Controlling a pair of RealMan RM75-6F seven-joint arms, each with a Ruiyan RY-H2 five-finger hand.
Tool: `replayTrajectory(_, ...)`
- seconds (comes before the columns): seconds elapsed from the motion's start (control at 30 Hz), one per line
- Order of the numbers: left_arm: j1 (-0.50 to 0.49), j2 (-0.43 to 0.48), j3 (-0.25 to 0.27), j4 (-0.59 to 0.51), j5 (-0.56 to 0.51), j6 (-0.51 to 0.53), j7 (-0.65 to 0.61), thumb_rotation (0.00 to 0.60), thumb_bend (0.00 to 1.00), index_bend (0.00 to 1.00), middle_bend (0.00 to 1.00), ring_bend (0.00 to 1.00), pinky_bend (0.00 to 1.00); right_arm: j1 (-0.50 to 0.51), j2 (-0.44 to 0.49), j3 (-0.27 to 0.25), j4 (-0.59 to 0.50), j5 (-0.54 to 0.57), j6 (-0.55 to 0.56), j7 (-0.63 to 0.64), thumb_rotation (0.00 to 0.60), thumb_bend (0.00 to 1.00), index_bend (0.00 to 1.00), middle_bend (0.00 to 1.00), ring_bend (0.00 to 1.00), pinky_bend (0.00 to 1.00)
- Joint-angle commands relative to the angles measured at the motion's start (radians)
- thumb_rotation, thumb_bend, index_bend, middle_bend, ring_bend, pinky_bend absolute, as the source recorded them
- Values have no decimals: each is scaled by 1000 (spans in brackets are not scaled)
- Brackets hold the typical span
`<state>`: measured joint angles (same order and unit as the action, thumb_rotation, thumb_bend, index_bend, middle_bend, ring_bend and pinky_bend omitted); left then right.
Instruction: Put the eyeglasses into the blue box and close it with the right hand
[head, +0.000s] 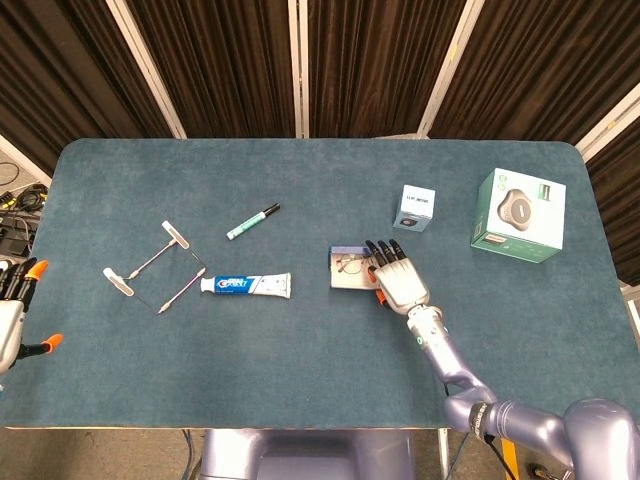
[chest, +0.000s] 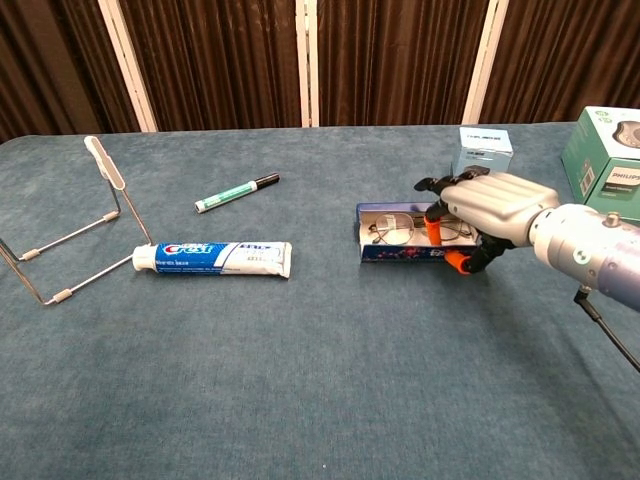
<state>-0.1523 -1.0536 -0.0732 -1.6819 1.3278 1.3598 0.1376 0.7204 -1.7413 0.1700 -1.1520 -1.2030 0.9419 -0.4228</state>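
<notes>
The blue box (head: 350, 268) lies mid-table with its top uncovered. Its patterned front wall (chest: 398, 253) stands upright. The eyeglasses (chest: 396, 232) lie inside it, thin-rimmed, also seen from above as eyeglasses (head: 350, 264). My right hand (chest: 492, 212) is down at the box's right end with fingers half closed. One orange-tipped finger reaches down into the box and the thumb sits against the front wall. From above, the right hand (head: 396, 279) covers the box's right part. My left hand (head: 12, 308) stays at the table's far left edge, fingers apart, holding nothing.
A toothpaste tube (chest: 214, 257), a green marker (chest: 236, 192) and a wire stand (chest: 75, 232) lie to the left. A small blue-white box (chest: 481, 152) and a green carton (chest: 606, 162) stand behind and right of my right hand.
</notes>
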Motion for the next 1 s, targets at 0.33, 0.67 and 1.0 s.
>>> replayTrajectory(0.33,2,0,2,-8,7,7,3,600,0,0,0,0,0,-32,66,-52,-91,-84,50,33,600,414,638,40,0,0)
replayTrajectory(0.67,7,5,10,-21,28,21,6,600,0,0,0,0,0,-117,342,-205,-392,-299,155,72,600,433,660,49,0,0)
replayTrajectory(1.0,0,-3,9,-23,22,11,27,600,0,0,0,0,0,-116,404,-239,-469,-367,129,44,600,439,662,47,0,0)
